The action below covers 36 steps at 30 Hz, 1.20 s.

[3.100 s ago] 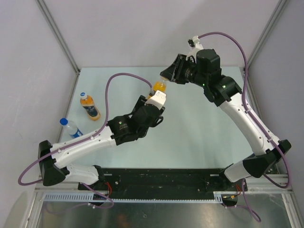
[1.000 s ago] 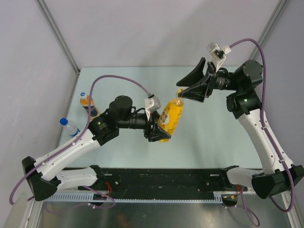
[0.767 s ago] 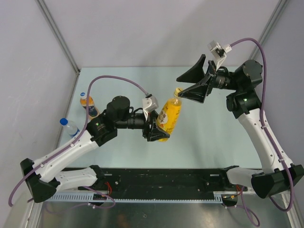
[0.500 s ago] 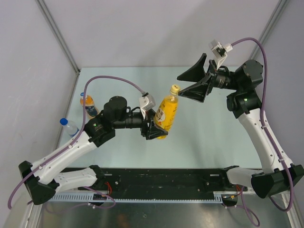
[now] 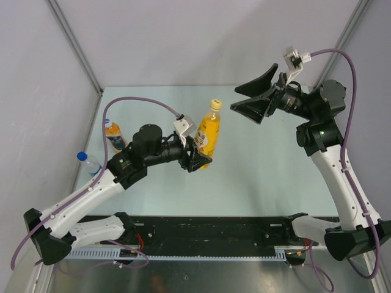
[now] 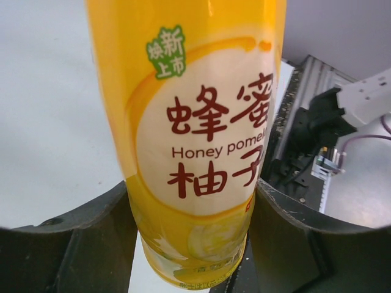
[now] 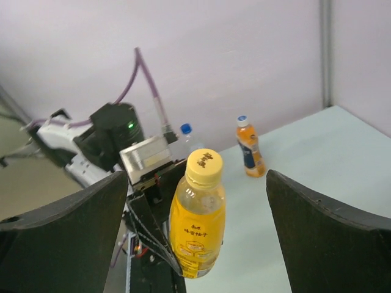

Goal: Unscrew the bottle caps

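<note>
Yellow cap (image 7: 204,163) — seated on yellow-orange btl (image 6: 201,140).

Pale green table (image 5: 256,171); grey walls (image 5: 183,36) (metal-framed)

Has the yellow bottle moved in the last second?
Yes: the yellow bottle swung leftward and straighter, its cap nearer the table's far edge.

Yellow bottle (image 5: 208,137) near upright, cap (image 5: 215,104) on; orange bottle (image 5: 113,137), water bottle (image 5: 89,162) left.
</note>
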### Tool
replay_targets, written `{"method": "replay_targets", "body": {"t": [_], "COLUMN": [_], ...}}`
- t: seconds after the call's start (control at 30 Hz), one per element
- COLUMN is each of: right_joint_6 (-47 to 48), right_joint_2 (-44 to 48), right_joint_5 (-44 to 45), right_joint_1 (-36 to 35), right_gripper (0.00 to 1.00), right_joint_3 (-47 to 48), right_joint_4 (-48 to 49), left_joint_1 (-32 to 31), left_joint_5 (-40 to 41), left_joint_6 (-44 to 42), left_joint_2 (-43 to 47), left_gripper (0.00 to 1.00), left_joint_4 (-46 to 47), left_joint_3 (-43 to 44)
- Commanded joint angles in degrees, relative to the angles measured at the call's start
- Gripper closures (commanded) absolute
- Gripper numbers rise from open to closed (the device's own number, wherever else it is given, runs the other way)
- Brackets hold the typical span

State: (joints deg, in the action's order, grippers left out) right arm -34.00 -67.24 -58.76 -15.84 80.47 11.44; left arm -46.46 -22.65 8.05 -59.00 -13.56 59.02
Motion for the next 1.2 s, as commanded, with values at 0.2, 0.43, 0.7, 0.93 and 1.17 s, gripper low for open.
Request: {"method": "replay_targets", "body": {"t": [0.2, 0.43, 0.7, 0.93, 1.17], "right_joint_6": [7.13, 6.04, 4.63, 4.38, 4.25], "right_joint_2": [-1.36, -4.01, -8.96, -12.3, -14.77], "right_joint_5": [35.01, 47.05, 46.72, 46.76, 46.18], "right_joint_1": [-7.91, -11.91, -13.29, -14.81, -15.14], "right_gripper": [0.01, 0.01, 0.04, 0.08, 0.18], "right_joint_3": [6.68, 7.99, 9.72, 11.6, 12.61], "right_joint_4": [-22.3, -26.45, -28.21, -30.14, -31.87], "left_joint_1": [0.27, -2.5, -7.67, -10.65, -13.18], "left_joint_5": [20.7, 35.68, 50.62, 57.04, 63.28], "left_joint_6": [0.1, -0.32, -1.25, -1.46, -2.58], "left_joint_2": [-2.04, -4.08, -9.49, -13.31, -17.01], "left_gripper": [1.0, 1.0, 1.0, 1.0, 1.0], "left_joint_4": [-4.43, -7.26, -12.6, -15.78, -19.09], "left_joint_3": [0.78, 1.39, 5.07, 8.22, 11.8]}}
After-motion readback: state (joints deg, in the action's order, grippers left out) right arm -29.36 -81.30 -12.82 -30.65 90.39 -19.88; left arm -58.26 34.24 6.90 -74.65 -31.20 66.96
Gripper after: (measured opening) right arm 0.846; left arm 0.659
